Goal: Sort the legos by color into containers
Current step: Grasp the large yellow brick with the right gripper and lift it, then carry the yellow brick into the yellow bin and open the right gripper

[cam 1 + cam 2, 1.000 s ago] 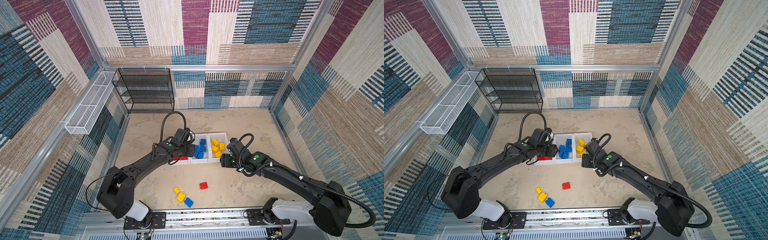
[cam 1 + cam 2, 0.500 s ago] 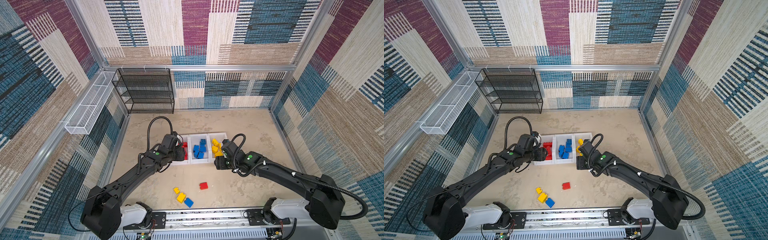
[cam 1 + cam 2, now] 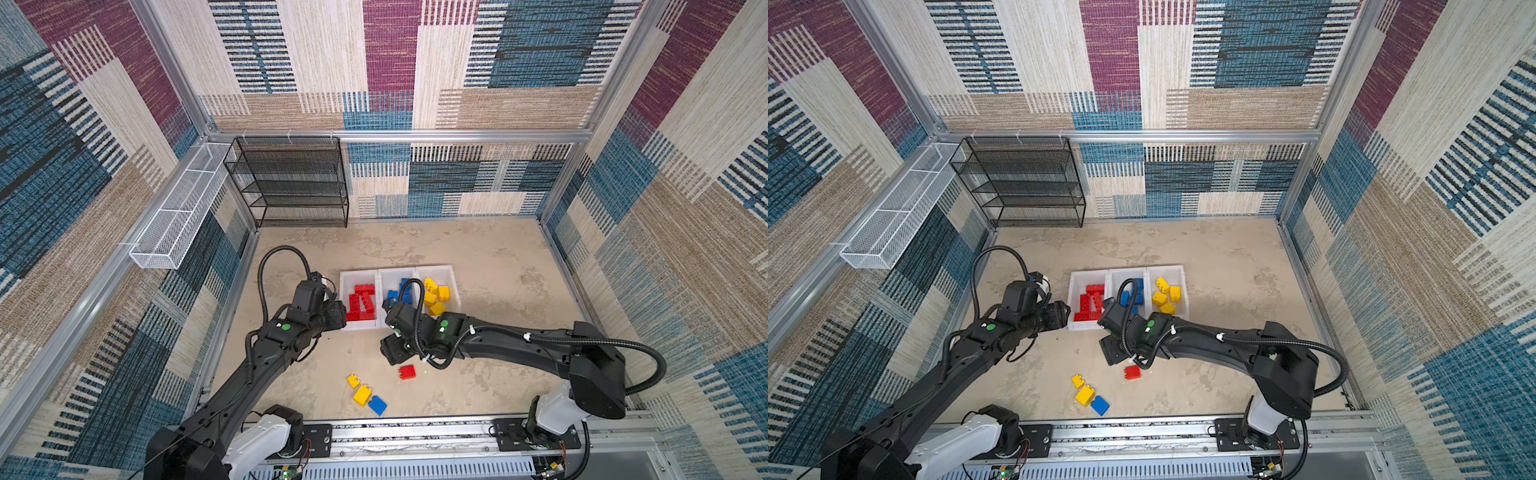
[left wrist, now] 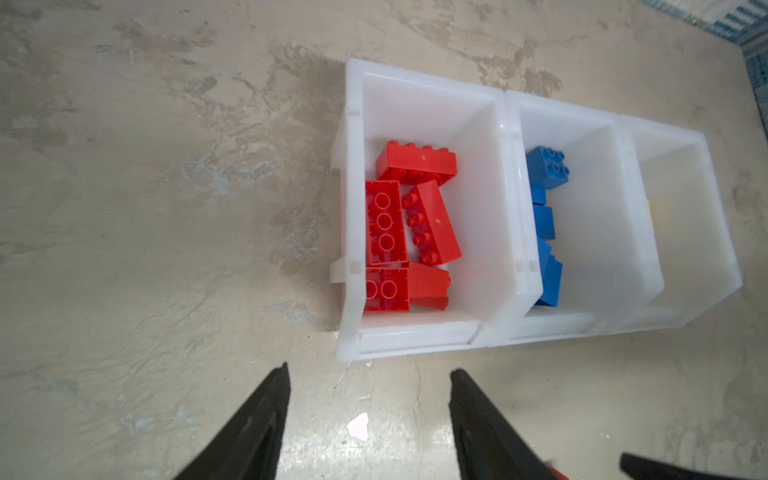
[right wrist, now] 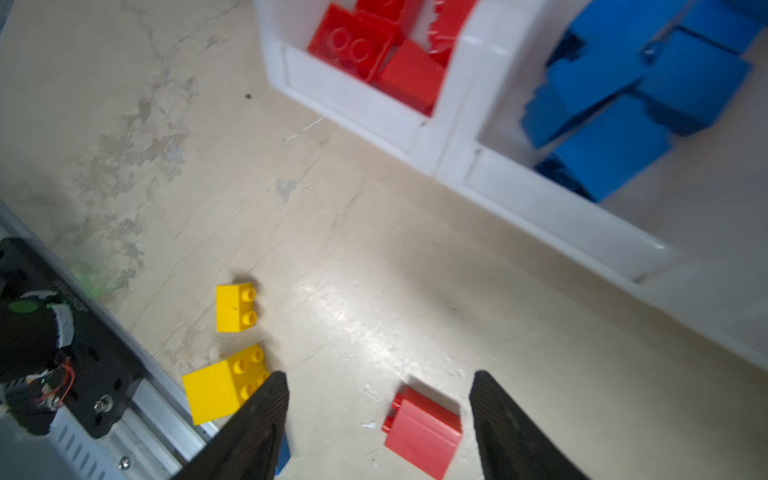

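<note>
Picking seems in hand: the loose red lego (image 5: 422, 430), lying on the table (image 5: 332, 249) before the containers (image 4: 419, 332), is framed by the open, empty right end effector (image 5: 378, 376). Lowering and closing are likely called for next. The left end effector (image 4: 370, 370) is likewise open and empty.

Red lego (image 5: 422, 432) on floor (image 5: 374, 270) between right gripper's (image 5: 380, 376) spread fingers (image 5: 257, 424), 2 yellow legos (image 5: 235, 307) (image 5: 220, 388) nearby.

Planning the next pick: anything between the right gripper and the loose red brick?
Nothing visible. The red brick lies on the floor just ahead of the open right gripper; the yellow bricks sit off to one side.
</note>
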